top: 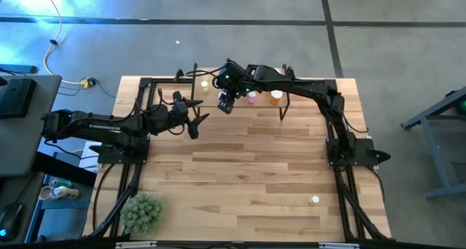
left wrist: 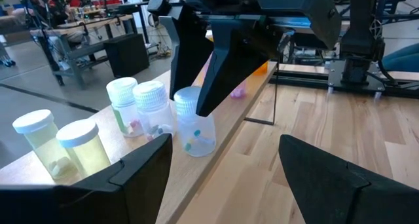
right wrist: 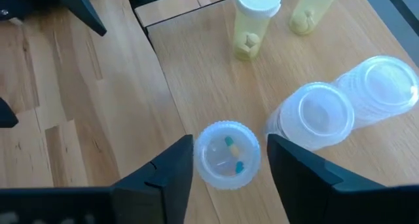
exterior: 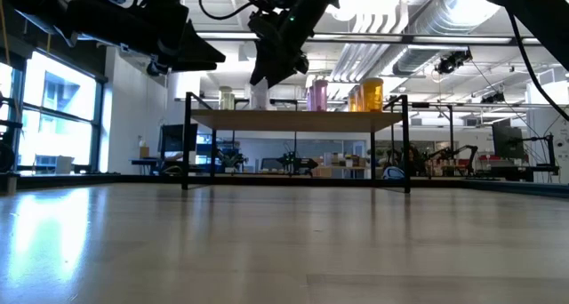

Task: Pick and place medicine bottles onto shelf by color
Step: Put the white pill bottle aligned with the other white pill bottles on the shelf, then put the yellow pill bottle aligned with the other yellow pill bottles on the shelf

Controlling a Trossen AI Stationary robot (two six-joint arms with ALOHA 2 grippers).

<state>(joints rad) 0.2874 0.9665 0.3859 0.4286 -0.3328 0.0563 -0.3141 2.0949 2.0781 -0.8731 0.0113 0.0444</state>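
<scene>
The shelf (top: 285, 91) stands at the table's far side. On it are two yellow-green bottles (left wrist: 39, 142), two clear white-capped ones (left wrist: 150, 106), two pink ones (top: 252, 97) and two orange ones (top: 275, 97). A clear bottle (right wrist: 227, 153) with coloured pills stands upright on its base near the shelf's near edge. My right gripper (right wrist: 229, 160) is open and reaches down over this bottle, one finger on either side of its cap, with a thin gap showing. My left gripper (top: 196, 121) hovers open left of the shelf, nothing between its fingers.
A spiky green plant (top: 142, 211) sits at the table's near left corner. A small white-capped thing (top: 314, 200) stands near the right front. The shelf's black legs (top: 282, 111) reach down to the table; bare wood lies between shelf and near edge.
</scene>
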